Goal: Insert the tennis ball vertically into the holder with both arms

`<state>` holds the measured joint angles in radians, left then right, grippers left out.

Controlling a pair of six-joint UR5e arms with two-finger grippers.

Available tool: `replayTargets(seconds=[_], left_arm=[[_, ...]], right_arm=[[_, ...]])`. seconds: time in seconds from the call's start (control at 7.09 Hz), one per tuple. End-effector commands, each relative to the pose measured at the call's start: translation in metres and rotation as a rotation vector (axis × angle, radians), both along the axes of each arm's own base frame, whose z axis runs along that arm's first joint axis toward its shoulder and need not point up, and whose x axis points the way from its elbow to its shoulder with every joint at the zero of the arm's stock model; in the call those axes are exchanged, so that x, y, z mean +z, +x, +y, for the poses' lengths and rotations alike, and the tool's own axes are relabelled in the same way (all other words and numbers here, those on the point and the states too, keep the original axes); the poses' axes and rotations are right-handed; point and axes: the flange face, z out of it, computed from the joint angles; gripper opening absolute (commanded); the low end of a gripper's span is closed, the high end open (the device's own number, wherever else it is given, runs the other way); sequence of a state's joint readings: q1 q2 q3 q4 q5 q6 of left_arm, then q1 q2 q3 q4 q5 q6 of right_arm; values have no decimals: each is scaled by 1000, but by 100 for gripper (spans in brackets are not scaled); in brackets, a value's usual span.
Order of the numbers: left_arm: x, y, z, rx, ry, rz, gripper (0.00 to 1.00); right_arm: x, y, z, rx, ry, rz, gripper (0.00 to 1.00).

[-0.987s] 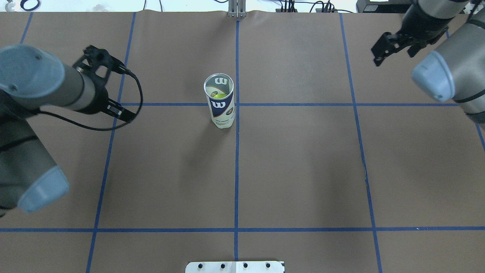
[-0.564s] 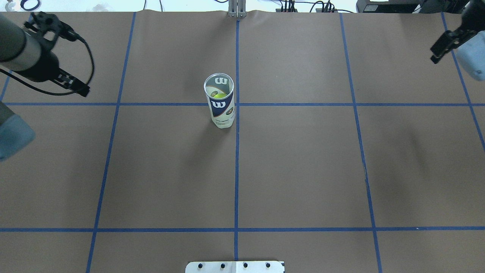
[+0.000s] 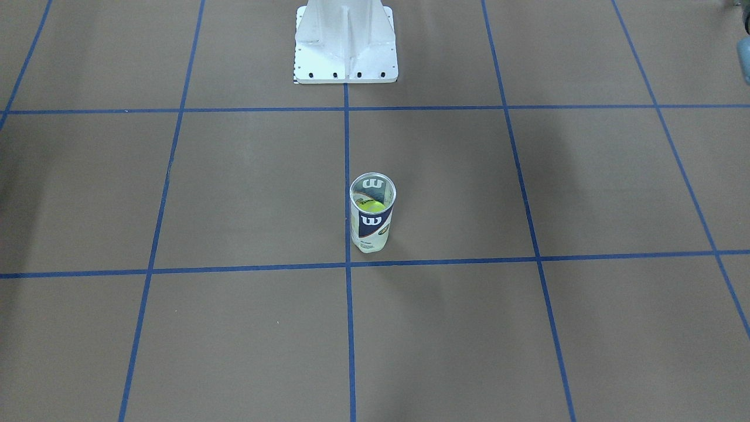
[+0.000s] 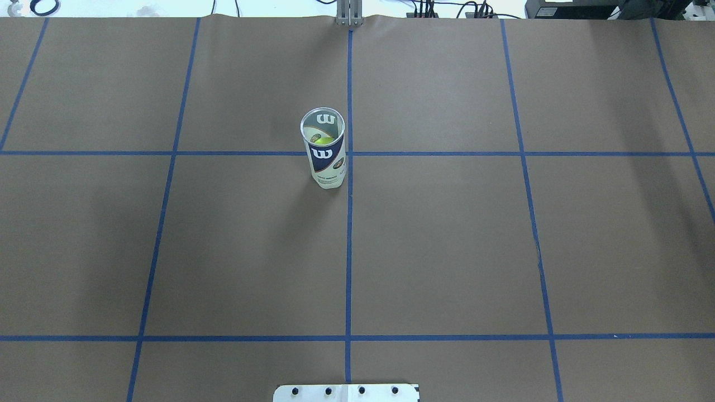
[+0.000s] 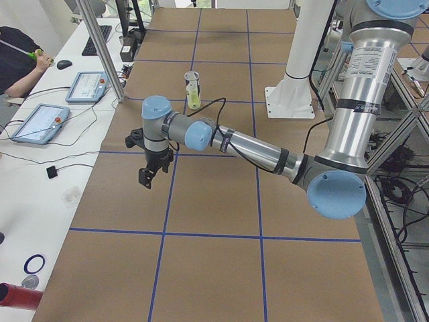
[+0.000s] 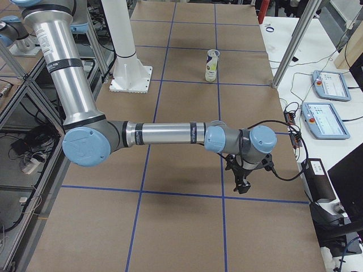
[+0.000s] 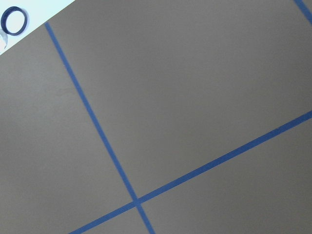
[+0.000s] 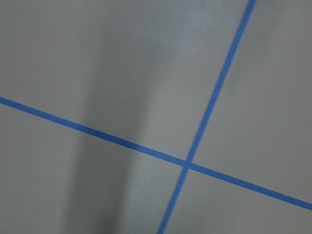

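Note:
The holder (image 4: 324, 148) stands upright near the table's middle, a clear can with a navy and white "W" label, open at the top. A yellow-green tennis ball (image 4: 320, 141) sits inside it, also seen from the front as the ball (image 3: 371, 206) in the holder (image 3: 372, 214). No gripper appears in the overhead or front views. The left gripper (image 5: 149, 176) hangs above the table far from the holder (image 5: 192, 89). The right gripper (image 6: 243, 184) hangs likewise far from the holder (image 6: 211, 64). Both are open. Both wrist views show brown paper and blue tape, the left one also a white bench corner.
The white pedestal base (image 3: 345, 41) is bolted at the robot's side of the table. Metal frame posts (image 5: 100, 47) (image 6: 295, 45) stand at the table's ends. Tablets (image 5: 40, 123) (image 6: 323, 119) lie on side benches. A person (image 5: 17, 60) sits at the left bench.
Both arms have swung outward to the table's ends and left the overhead view. The holder with the ball has stayed in place.

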<state>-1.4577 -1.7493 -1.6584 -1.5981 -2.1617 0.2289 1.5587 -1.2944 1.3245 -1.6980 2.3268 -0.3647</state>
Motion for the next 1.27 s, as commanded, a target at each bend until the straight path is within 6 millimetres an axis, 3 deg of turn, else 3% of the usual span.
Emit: replayTargets(seconds=[0.0,0.14,0.28,0.42,0.85,1.13], left_arm=[[41,-38,13,-34,-37,-7,99],[43,-41,16,-114,-92,-2,99],[70,-41,41,-208,-199,17,99],[83,-38,40,-235,-185,26,99],[98,-34,62,-243,-223,110,99],[78,-31,78,-222,-252,185,99]], right_arm=[[42,30,41,56,-14,2,99],[45,38,47,70,-18,0,99],[42,41,49,77,-11,1,99],[39,41,51,78,-5,0,99],[39,39,64,198,-116,-11,99],[43,34,74,202,-136,-60,99]])
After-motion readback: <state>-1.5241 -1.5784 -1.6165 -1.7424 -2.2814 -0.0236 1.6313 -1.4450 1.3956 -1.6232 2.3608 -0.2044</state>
